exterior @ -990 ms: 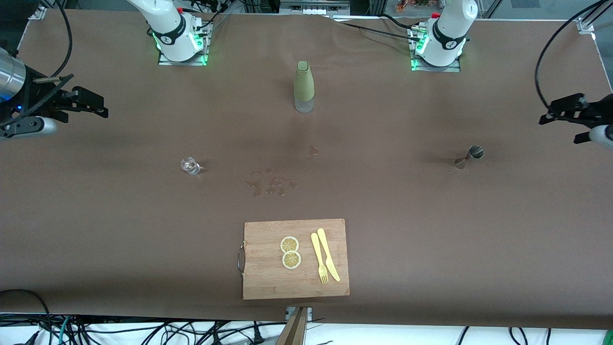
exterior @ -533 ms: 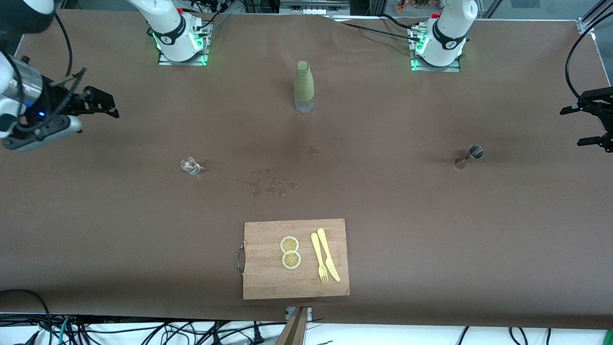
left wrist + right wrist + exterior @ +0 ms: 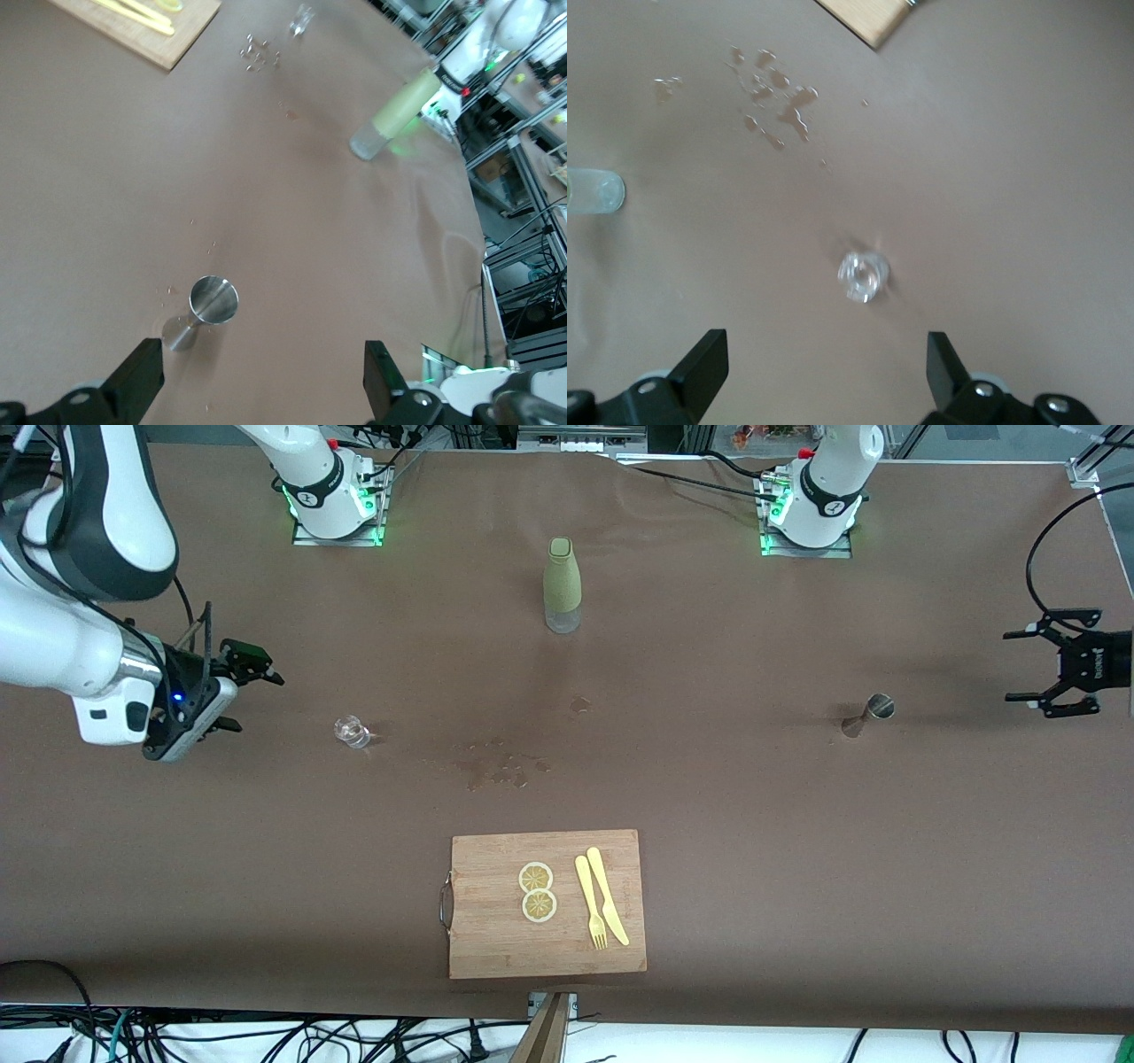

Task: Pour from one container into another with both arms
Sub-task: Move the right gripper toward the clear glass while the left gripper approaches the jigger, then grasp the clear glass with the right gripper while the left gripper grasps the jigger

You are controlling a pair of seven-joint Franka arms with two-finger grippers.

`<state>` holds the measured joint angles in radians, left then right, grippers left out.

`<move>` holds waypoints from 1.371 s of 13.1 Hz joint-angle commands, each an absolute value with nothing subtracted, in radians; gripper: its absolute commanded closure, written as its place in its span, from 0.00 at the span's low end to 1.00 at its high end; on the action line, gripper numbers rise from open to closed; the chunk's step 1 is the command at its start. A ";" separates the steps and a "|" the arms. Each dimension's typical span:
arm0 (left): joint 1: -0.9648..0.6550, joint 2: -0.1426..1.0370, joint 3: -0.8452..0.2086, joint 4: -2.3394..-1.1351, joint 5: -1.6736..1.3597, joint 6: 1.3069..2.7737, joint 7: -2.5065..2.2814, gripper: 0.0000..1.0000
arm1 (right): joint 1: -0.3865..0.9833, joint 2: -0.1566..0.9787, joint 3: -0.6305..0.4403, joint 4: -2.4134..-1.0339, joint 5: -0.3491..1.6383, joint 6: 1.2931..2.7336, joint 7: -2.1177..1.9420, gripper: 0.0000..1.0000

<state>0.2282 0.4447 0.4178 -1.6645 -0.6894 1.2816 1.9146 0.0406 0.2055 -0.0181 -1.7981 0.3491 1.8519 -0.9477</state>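
— Where are the two pincers now?

— The right gripper [image 3: 244, 691] hangs over the table [image 3: 797, 850] at the right arm's end. Its two fingers [image 3: 700, 363] stand wide apart and nothing is between them. The left gripper [image 3: 1032, 662] is over the left arm's end of the table, also with the fingers [image 3: 142, 376] spread wide and empty.

— And the glass cup?

— The glass cup [image 3: 352, 731] stands upright on the table, near the right gripper, toward the middle of the table from it. They are not touching. In the right wrist view the cup [image 3: 862, 274] shows in line with the gap between the two fingers, but apart from both of them.

— The jigger?

— The jigger [image 3: 870, 714] stands on the table near the left gripper, again toward the middle of the table from it, and clearly apart from it. The left wrist view looks into its round open top [image 3: 213, 301].

— What lies between the two pincers?

— A few wet spots [image 3: 500, 766] on the brown cover, and the green-sleeved bottle [image 3: 562, 584] standing upright, closer to the arm bases than the cup and the jigger. A wooden cutting board [image 3: 496, 930] lies nearer to the front camera than both grippers, with two lemon slices [image 3: 537, 891], a yellow fork [image 3: 590, 903] and a yellow knife [image 3: 608, 896] on it.
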 commanded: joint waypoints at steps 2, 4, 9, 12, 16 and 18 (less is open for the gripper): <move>0.290 0.601 0.420 -1.692 -0.820 1.246 2.173 0.00 | -0.058 0.291 -0.009 -1.847 0.546 1.905 -1.349 0.01; 0.314 0.679 0.420 -1.701 -0.879 1.226 2.281 0.00 | -0.101 0.346 -0.009 -1.847 0.607 1.905 -1.504 0.01; 0.337 0.807 0.414 -1.723 -0.991 1.221 2.560 0.00 | -0.120 0.423 -0.009 -1.914 0.776 1.930 -1.833 0.00; 0.339 0.870 0.400 -1.723 -1.060 1.220 2.676 0.00 | -0.123 0.420 -0.009 -2.063 0.940 1.962 -2.108 0.00; 0.337 0.978 0.362 -1.723 -1.153 1.207 2.812 0.00 | -0.153 0.442 -0.011 -2.080 0.953 1.959 -2.221 0.00; 0.337 1.006 0.336 -1.723 -1.184 1.207 2.853 0.00 | -0.164 0.469 -0.011 -2.080 0.971 1.959 -2.282 0.00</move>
<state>0.3337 0.9785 0.3514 -1.7257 -1.1536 1.2089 2.7241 -0.1411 0.4552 -0.0200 -2.0672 0.9342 1.9537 -2.2117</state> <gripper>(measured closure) 0.000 0.000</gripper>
